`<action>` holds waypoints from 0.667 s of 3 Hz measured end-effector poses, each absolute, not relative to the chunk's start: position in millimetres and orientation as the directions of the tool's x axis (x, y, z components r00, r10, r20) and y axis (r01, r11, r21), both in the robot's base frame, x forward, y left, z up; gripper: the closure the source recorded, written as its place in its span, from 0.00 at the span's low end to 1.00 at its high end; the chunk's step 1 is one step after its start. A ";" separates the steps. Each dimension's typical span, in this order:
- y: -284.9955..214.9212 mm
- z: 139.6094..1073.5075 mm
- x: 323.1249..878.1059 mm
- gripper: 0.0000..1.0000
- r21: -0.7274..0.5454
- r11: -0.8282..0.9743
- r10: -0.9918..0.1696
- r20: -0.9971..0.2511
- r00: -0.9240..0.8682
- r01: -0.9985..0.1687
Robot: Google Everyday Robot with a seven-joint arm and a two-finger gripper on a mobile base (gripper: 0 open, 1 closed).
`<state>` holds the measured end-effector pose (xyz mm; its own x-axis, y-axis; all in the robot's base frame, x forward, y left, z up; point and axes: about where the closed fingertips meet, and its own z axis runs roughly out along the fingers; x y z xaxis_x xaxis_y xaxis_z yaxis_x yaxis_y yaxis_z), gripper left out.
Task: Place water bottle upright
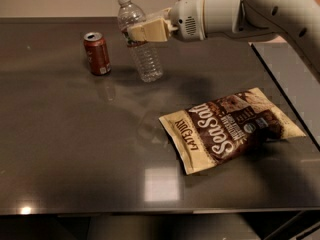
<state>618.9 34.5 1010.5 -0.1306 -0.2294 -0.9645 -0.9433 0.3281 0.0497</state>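
Bottle gripped near the far side of the table
Camera view: the gripper (pixel 140 33) is clamped around the water bottle (pixel 148 63) at its label band just below the neck, reaching in from the right on a white arm (pixel 235 14). The bottle is nearly upright, white cap on top and leaning a little to the left, its base down at the dark tabletop (pixel 75 134); whether it rests there I cannot tell. A red soda can (pixel 97 54) stands upright just to its left, not touching it. A brown and cream Late July Sea Salt snack bag (pixel 227 129) lies flat toward the front right, well apart from the bottle
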 end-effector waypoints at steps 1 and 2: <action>36.5 1004.8 621.9 1.00 0.050 0.357 -0.172 -0.978 -0.119 -0.933; 38.6 999.7 624.8 1.00 0.017 0.384 -0.106 -0.992 -0.062 -0.923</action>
<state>624.8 38.6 999.7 -0.0624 -0.1064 -0.9924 -0.9233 0.3837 0.0169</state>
